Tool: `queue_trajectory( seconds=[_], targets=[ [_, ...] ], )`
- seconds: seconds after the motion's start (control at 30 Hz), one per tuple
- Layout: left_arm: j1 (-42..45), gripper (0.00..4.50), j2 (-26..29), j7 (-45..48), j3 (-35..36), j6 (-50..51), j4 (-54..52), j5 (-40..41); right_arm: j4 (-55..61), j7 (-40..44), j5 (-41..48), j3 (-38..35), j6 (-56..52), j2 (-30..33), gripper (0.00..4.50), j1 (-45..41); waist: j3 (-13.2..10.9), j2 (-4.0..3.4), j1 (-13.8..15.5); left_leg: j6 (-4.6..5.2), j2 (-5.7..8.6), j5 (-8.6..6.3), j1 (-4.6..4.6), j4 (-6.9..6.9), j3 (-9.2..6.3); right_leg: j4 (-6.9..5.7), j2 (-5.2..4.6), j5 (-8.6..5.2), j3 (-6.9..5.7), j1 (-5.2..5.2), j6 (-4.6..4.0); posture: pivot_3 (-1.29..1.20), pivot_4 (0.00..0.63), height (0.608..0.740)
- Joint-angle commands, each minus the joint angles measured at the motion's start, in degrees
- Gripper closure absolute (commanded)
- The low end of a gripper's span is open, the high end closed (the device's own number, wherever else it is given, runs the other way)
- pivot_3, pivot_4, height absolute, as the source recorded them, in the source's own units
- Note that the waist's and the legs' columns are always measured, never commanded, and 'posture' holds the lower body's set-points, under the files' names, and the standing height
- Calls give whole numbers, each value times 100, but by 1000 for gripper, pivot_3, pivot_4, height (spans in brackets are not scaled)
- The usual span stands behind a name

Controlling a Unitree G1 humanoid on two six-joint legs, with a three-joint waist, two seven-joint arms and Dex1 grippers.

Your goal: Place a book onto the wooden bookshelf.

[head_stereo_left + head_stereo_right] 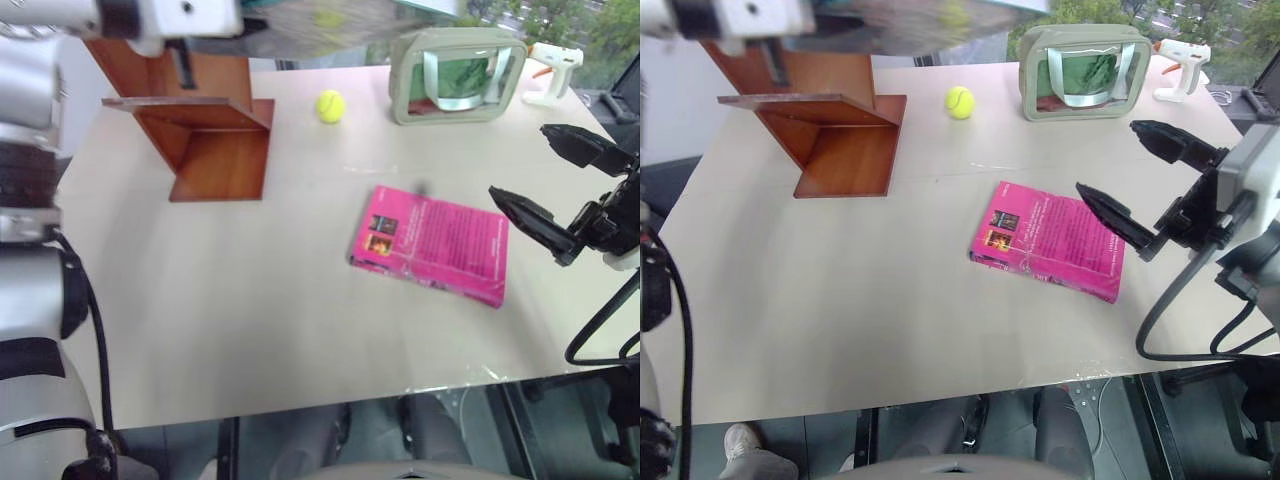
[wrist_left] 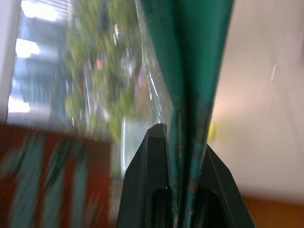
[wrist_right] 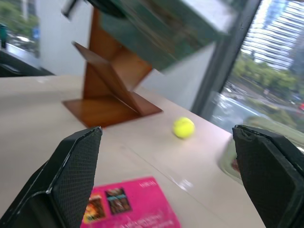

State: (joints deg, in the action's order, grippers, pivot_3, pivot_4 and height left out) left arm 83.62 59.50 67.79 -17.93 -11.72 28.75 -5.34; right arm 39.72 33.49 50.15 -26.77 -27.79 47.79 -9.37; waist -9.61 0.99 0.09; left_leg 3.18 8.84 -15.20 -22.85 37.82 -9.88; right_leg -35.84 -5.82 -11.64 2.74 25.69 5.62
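Teal book (image 2: 190, 71) clamped in left gripper (image 2: 183, 190) jaws.

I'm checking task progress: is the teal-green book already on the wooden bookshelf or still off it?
Off it. The book is pinched in the shut left claw, held in the air beside the top of the wooden bookshelf.

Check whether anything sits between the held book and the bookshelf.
Nothing visible does. The left hand holds the book in the air beside the top of the bookshelf. The tennis ball lies on the table, off to the side.
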Motion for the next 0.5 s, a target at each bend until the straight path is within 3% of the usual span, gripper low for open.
queue_trajectory(
  seconds=[0.03,0.23,0.5],
  targets=[
    [513,4397,334,76,-257,-263,921,-1153,-149,191,-209,190,307,-39,0,-302,-1,-3,-57,2,2,-1,0,9,-2,-4,-1,0,-3,-3,1,0,150,740],
    [149,4397,278,-10,-766,243,1559,-2390,-623,349,-718,921,562,-125,0,-1328,-26,11,-92,2,3,-1,10,58,3,-70,3,0,-2,-12,4,0,150,740],
    [359,4397,16,-311,-758,278,2132,-2981,-651,295,-940,1338,397,-206,0,-2060,-41,29,-124,1,1,0,6,66,8,-86,0,-1,-7,3,3,0,150,740]
  ],
)
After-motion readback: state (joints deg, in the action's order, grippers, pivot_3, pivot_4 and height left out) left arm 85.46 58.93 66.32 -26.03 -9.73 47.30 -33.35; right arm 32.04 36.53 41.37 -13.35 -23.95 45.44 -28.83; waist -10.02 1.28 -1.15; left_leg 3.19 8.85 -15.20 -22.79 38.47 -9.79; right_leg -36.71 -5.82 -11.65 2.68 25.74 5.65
